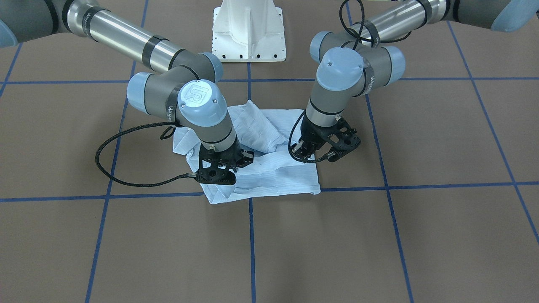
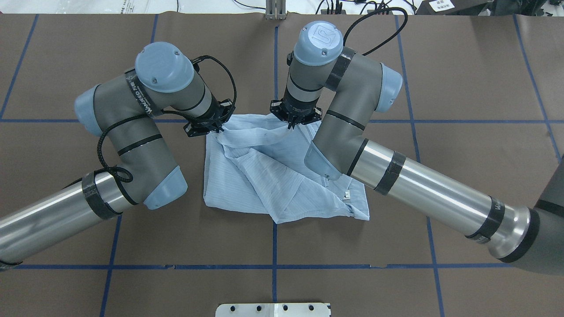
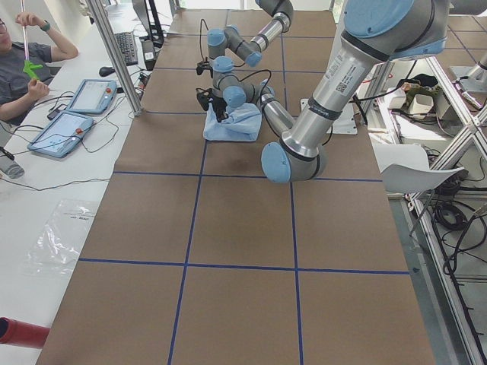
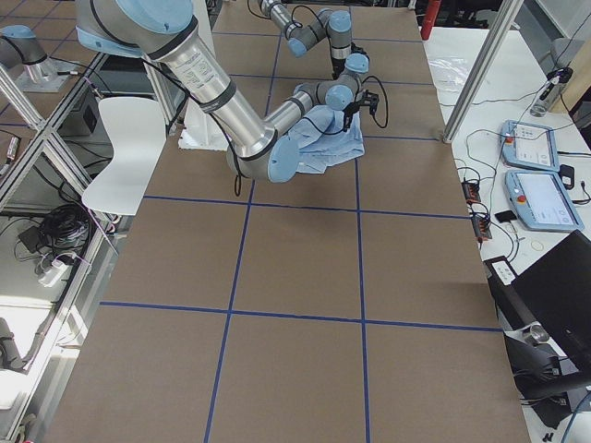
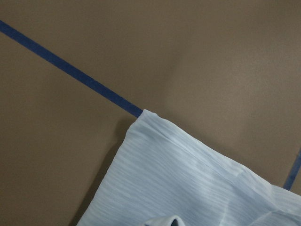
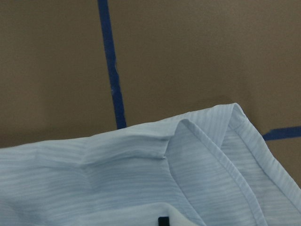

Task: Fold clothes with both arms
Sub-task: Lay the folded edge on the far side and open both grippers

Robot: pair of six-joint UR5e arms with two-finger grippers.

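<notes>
The left pincer (image 2: 217, 129) was raised over the desk near one far corner of the shirt (image 2: 264, 176). Its fingers were drawn together to a single tip, and the cloth puckered up towards that tip, so it looked closed on the fabric. The right pincer (image 2: 291, 126) stood along the same far edge, near the other corner. It was likewise narrowed to a point, with creases running into it, and looked shut on the shirt too. The two pincers were apart, with a span of the edge between them.

The shirt lay bunched and partly folded on the desk (image 2: 440, 66). It spread from both pincers back towards the robot, and its small label (image 2: 347, 194) showed on the robot-side part, under the right arm (image 2: 396, 176). The left arm (image 2: 132, 132) came in beside the shirt without covering it.

Below the left pincer, its wrist camera showed a shirt corner (image 5: 188, 179) flat on the desk, touching a blue tape line (image 5: 70, 70). A small raised fold sat at the bottom of that view. Below the right pincer, a hemmed corner (image 6: 117, 169) lay across another tape line (image 6: 110, 70). A tiny black bit (image 6: 162, 221) at the frame's bottom was too small to make out.
</notes>
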